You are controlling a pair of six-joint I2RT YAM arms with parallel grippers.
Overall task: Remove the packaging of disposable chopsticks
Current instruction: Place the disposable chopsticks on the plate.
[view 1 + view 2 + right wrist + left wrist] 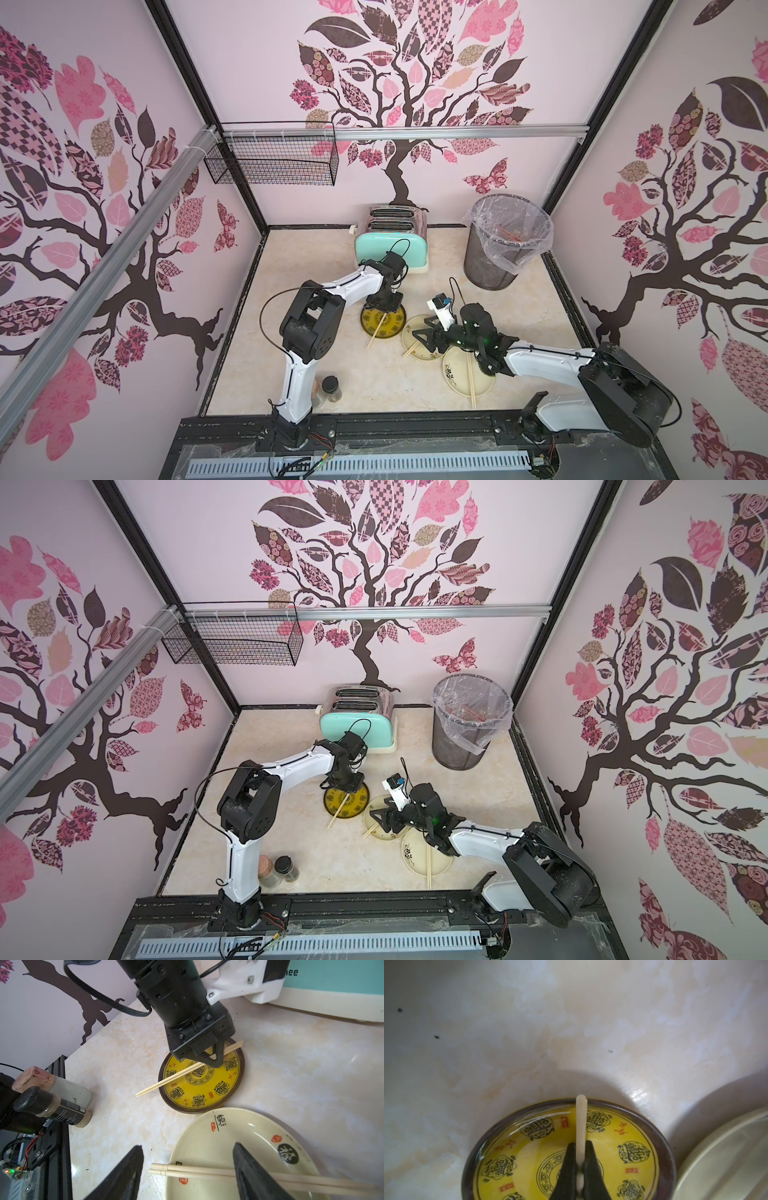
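The left claw [217, 1061] is clenched on the chopsticks [176, 1077] lying across the yellow plate [199, 1095] near the middle of the desk [124, 1053]. The right claw [187, 1146] stands released over a second pair [197, 1171] on the cream plate [228, 1126].

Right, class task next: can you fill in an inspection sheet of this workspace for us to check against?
Surface: marbled tabletop; three plates on it.
Job's things: a pair of chopsticks on each plate, no wrapper seen on them; reddish strips in the lined bin, possibly wrappers.
Clutter: toaster, two jars.
Grippers: left gripper shut on the chopsticks across the yellow plate; right gripper open above a cream plate.
Cables: black cable loops off the left arm.
Surroundings: tree-patterned walls; wire basket on the back wall.
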